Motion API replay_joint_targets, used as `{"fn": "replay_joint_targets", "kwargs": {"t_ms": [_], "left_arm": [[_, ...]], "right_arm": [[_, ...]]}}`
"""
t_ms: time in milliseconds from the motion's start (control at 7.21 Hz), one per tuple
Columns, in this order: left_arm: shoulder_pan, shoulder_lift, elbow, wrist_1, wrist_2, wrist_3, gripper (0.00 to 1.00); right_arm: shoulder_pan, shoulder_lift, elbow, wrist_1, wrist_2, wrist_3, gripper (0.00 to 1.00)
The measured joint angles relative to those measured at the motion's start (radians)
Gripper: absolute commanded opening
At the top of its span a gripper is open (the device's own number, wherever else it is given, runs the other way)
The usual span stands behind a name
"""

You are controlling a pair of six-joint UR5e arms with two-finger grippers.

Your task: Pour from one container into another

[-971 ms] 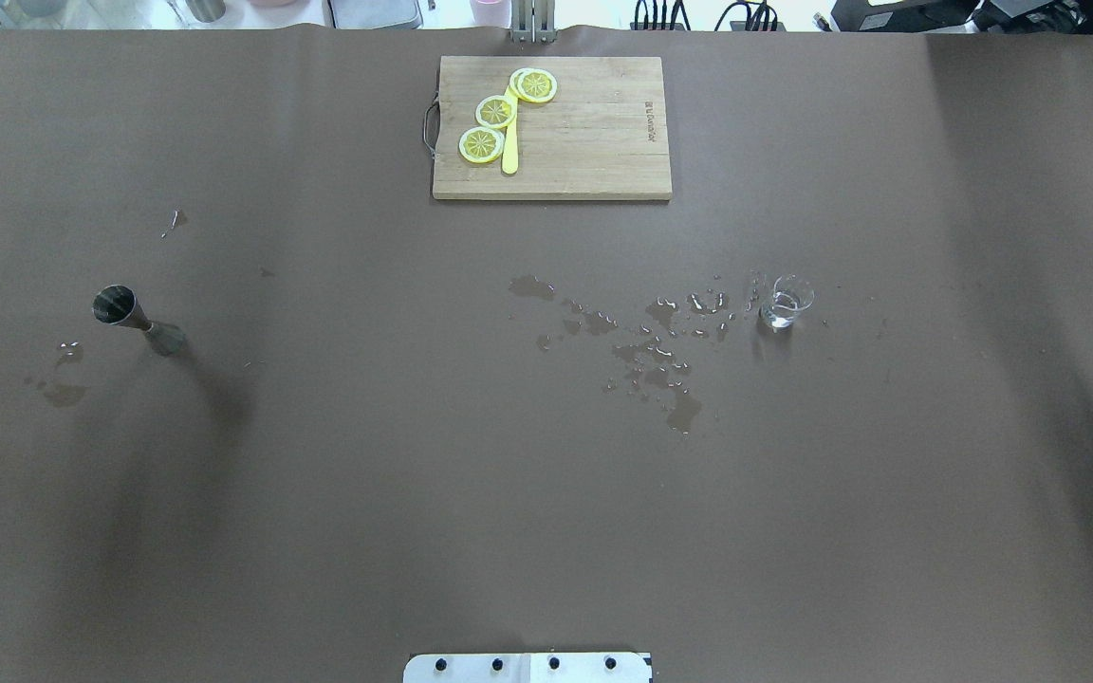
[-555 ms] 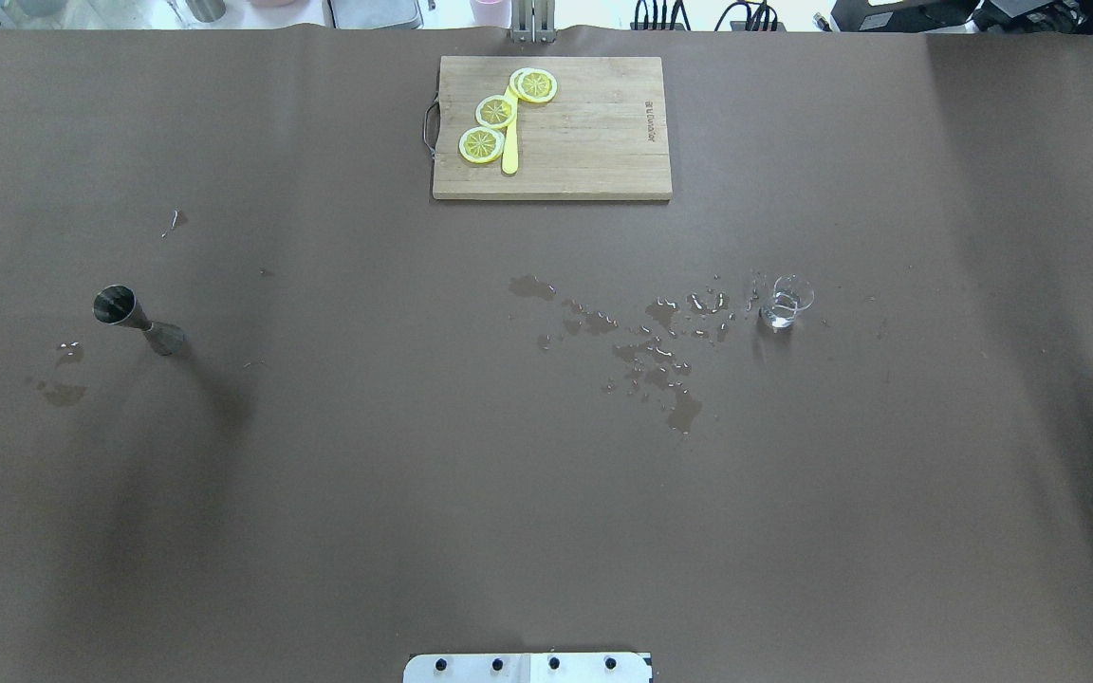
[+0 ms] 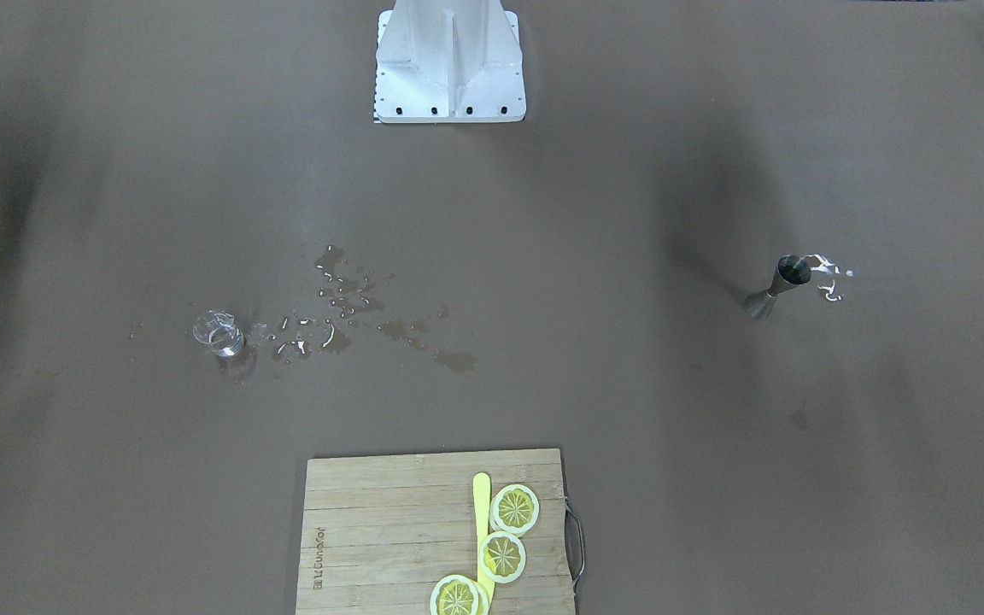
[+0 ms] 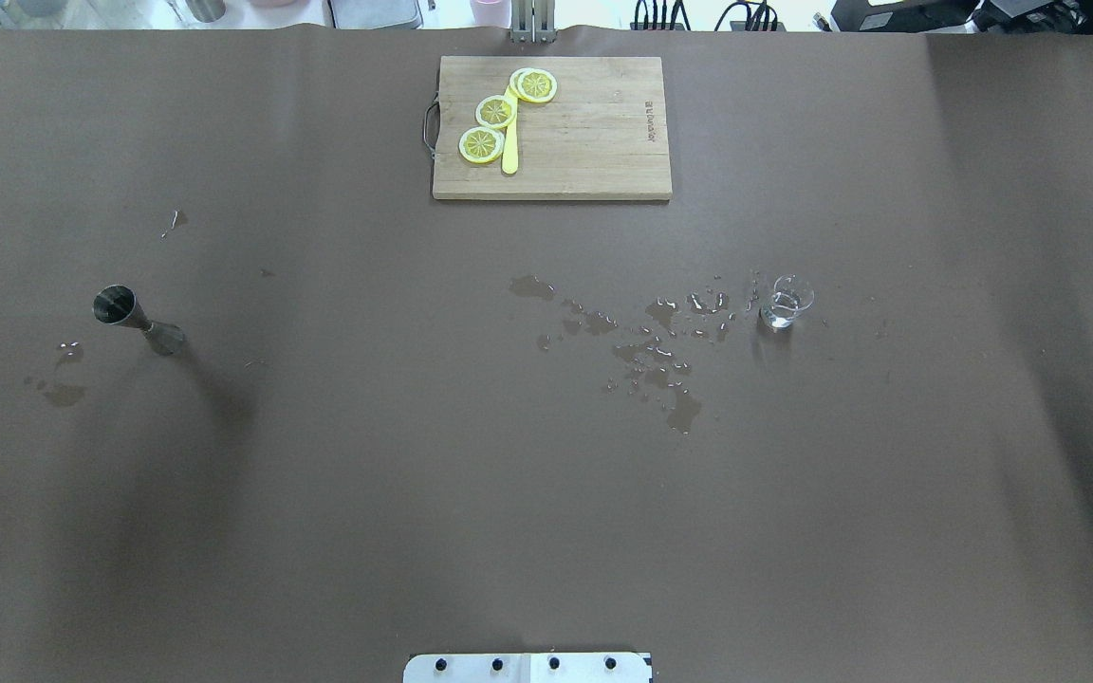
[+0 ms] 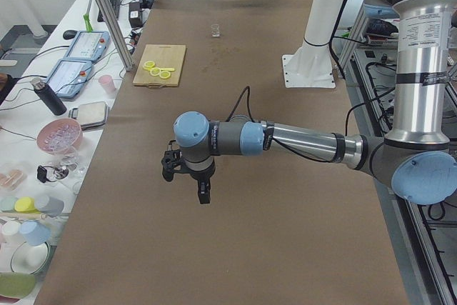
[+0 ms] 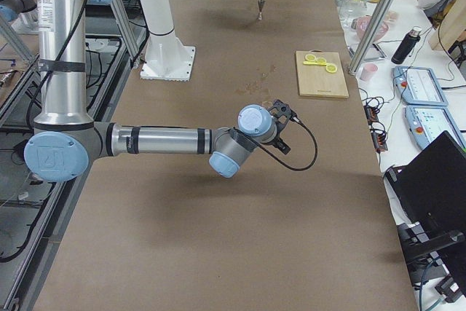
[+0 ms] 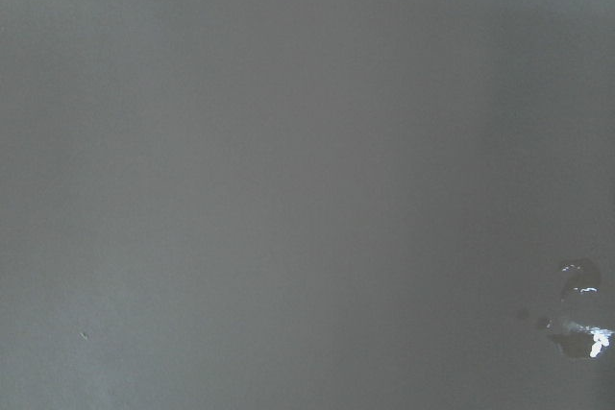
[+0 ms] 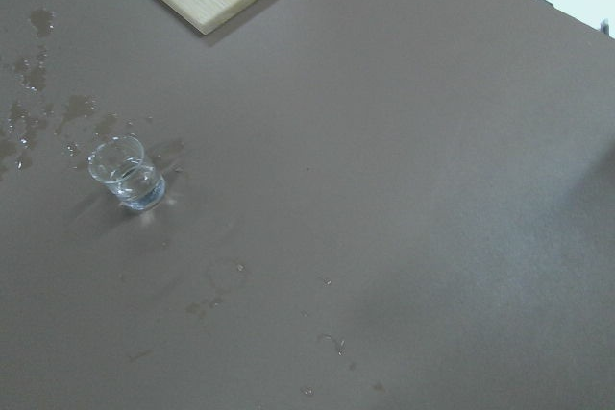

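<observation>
Two arms reach over the brown-covered table [image 4: 414, 493], one from each end. The left hand [image 5: 186, 178] hangs above bare table at the middle of the left-side view. The right hand [image 6: 282, 116] hangs above the table at the centre of the right-side view. I cannot tell whether either hand is open or closed, and nothing can be seen in them.

In the overhead view, one white base plate [image 4: 527, 667] sits at the bottom centre. Further up, across the middle band, stand the two containers, well apart. One steel hourglass-shaped jigger [image 4: 138, 321] is at the middle left, upright, its long axis vertical and its open cone facing up. One small clear glass cup [image 4: 787, 302] is right of centre, also upright with its mouth up, and a little clear liquid shows at its bottom. Scattered water puddles [image 4: 651, 351] spread from just beside the cup toward the frame's centre, and a few more puddles lie near the jigger.

At the top centre lies one rectangular wooden cutting board [image 4: 584, 133]. It carries three lemon slices [image 4: 495, 111] and one yellow plastic utensil [image 4: 509, 152].
</observation>
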Motion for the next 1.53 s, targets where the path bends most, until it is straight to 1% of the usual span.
{"fn": "replay_joint_targets", "kwargs": {"t_ms": [139, 555, 832, 1110, 1249, 1526], "left_arm": [[0.016, 0.008, -0.045, 0.005, -0.001, -0.074, 0.99], [0.170, 0.011, -0.174, 0.002, -0.006, -0.303, 0.98], [0.237, 0.010, -0.259, 0.005, -0.035, -0.406, 0.98], [0.318, 0.001, -0.331, -0.011, -0.053, -0.532, 0.98], [0.376, -0.004, -0.373, -0.033, -0.056, -0.616, 0.98], [0.458, -0.049, -0.405, -0.077, -0.055, -0.805, 0.98]], "right_arm": [[-0.016, 0.000, -0.002, 0.065, 0.001, 0.001, 0.96], [-0.093, -0.001, -0.005, 0.235, 0.013, -0.001, 0.96], [-0.151, -0.001, -0.024, 0.338, 0.015, -0.007, 0.96], [-0.203, 0.022, -0.085, 0.432, 0.013, -0.022, 0.95], [-0.217, 0.052, -0.129, 0.463, 0.012, -0.029, 0.98], [-0.224, 0.107, -0.178, 0.478, 0.006, -0.026, 0.99]]}}
